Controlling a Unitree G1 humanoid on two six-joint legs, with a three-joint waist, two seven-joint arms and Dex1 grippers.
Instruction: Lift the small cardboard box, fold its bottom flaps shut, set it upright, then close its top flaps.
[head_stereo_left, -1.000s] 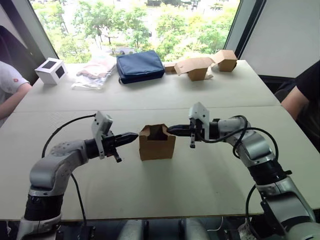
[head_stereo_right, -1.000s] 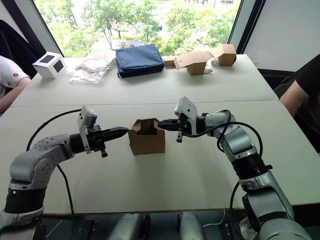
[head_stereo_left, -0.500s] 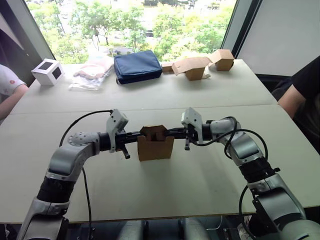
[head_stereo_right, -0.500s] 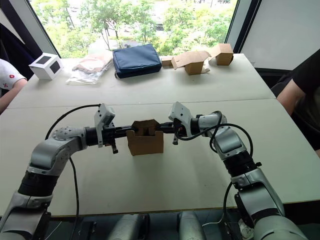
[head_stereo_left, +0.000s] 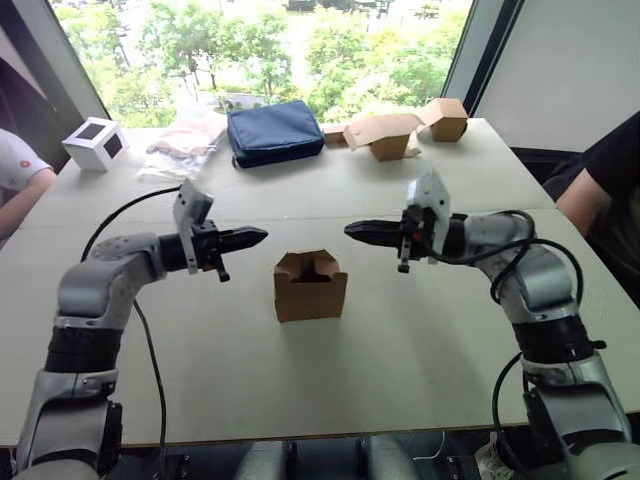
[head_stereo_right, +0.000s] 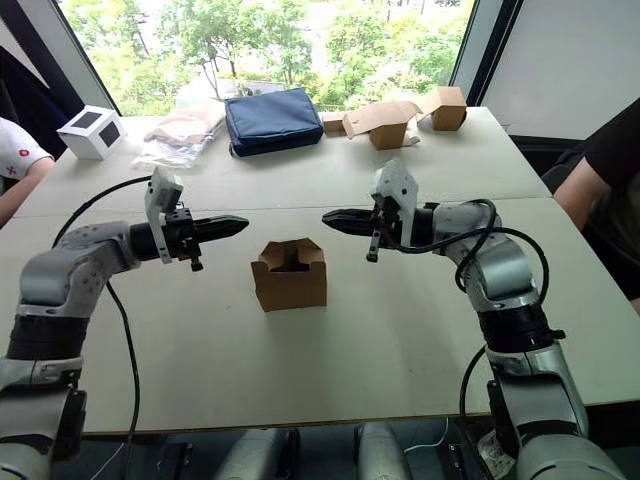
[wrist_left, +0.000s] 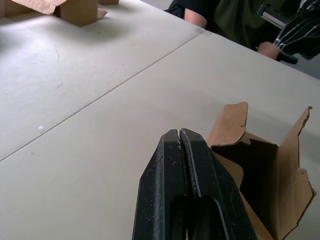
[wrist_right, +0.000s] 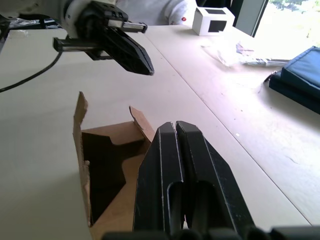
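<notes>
The small cardboard box stands upright on the table, its top flaps raised and the inside open. My left gripper hovers up and to the left of the box, shut and empty, pointing toward it. My right gripper hovers up and to the right, also shut and empty, pointing back at the left one. Neither touches the box. The left wrist view has the box to the right of the shut fingers. In the right wrist view the box lies to the left of the fingers. The bottom flaps are hidden under the box.
Along the far edge lie a white cube, a plastic bag, a blue pouch and two larger tan boxes. A person's arm rests at the left edge, another person sits at the right.
Both grippers have drawn back from the box's top flaps, rising and moving outward to either side. The box stays on the table.
</notes>
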